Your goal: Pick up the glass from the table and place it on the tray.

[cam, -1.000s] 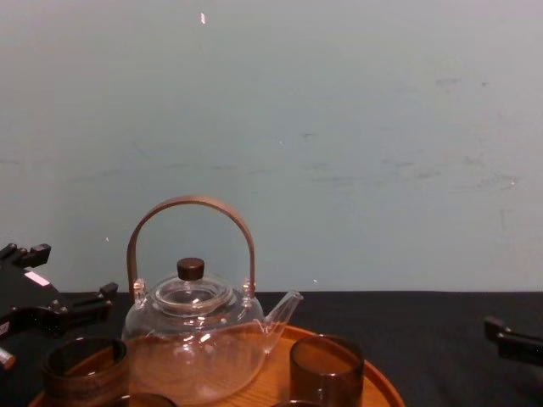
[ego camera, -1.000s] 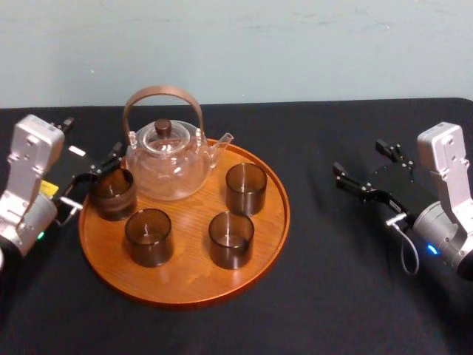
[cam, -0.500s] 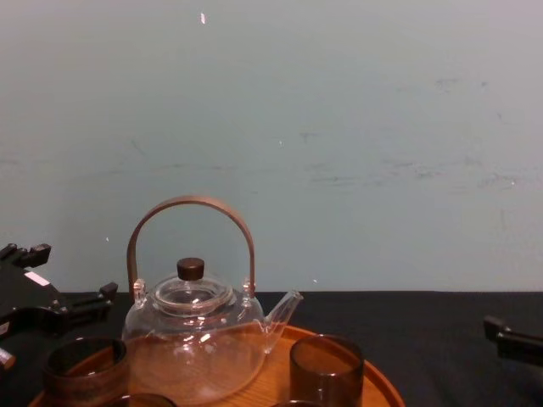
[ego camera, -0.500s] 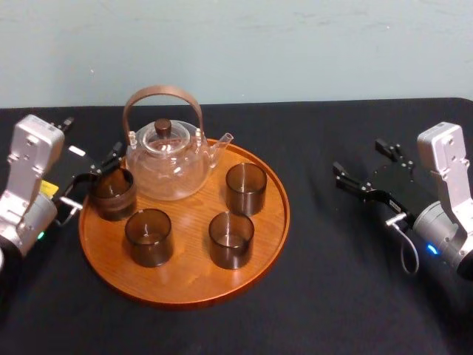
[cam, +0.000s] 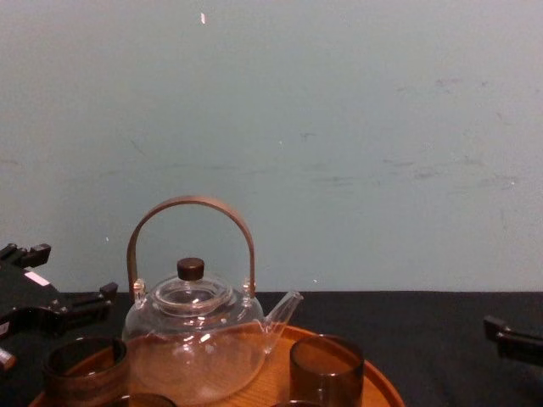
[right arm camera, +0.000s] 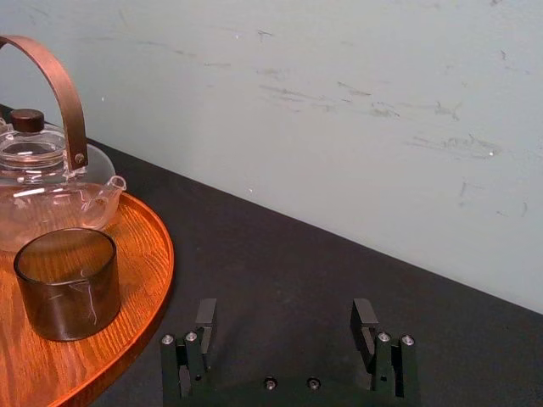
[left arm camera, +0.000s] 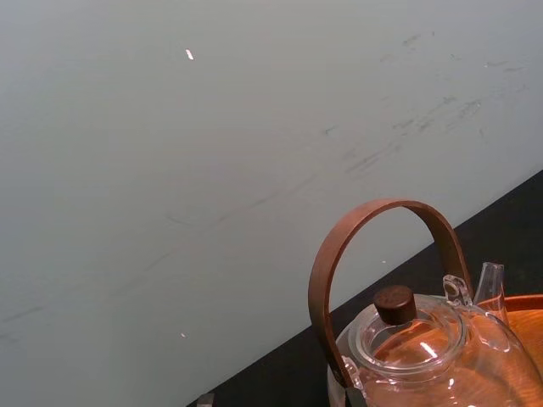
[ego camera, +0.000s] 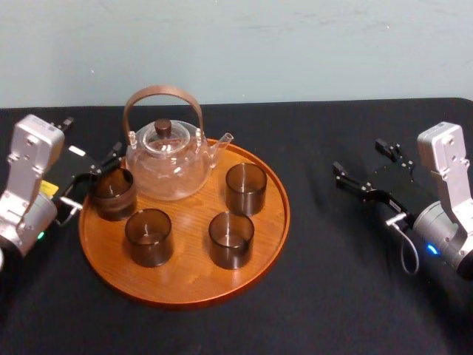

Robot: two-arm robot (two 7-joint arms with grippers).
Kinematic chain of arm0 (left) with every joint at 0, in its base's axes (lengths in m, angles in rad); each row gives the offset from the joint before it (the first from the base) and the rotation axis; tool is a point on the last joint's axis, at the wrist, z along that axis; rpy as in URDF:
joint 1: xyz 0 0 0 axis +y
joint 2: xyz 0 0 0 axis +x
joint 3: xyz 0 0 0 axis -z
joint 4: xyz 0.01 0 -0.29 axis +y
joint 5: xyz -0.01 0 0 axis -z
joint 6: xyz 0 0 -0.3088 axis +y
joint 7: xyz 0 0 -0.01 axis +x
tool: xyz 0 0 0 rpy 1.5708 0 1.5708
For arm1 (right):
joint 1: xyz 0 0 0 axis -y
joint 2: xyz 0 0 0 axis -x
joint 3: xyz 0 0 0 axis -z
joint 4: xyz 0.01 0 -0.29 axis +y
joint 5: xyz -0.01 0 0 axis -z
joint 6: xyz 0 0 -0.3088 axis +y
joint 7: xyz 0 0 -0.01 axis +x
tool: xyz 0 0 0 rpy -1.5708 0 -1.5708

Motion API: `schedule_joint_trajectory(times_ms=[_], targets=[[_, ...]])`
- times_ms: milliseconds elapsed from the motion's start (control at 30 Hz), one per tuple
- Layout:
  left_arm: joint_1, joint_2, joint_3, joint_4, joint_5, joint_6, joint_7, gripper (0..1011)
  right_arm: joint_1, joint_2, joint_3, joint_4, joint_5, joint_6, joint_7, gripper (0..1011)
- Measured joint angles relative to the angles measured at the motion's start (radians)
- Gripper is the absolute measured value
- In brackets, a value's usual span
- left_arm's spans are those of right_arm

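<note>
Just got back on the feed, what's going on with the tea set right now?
The tray holds the teapot and four glasses, so none are left on the table. The left hand is open beside the leftmost glass at the tray's rim. The right hand hovers open over the table, holding nothing.

Black table (ego camera: 332, 296), round wooden tray (ego camera: 188, 287) left of centre. On the tray: glass teapot (ego camera: 166, 161) at the back (brown hoop handle, spout pointing right) and four dark glasses, namely leftmost glass (ego camera: 112, 194) at the left rim, front-left glass (ego camera: 148, 237), front-right glass (ego camera: 231, 239) and back-right glass (ego camera: 245, 188). Left gripper (ego camera: 92, 181) sits at the tray's left edge, fingers spread, with the leftmost glass outside them; contact not discernible. Right gripper (ego camera: 363, 164) is over bare table well to the tray's right, fingers apart, holding nothing.
</note>
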Motion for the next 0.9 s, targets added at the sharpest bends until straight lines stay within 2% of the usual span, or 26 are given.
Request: schedule_joint_trajectory(times_ms=[900], targets=[[0.0,0.0,0.0,0.0,0.0,0.0,0.0,1001,0.0,0.0,0.0,0.0,0.0,0.0,0.0,1002]])
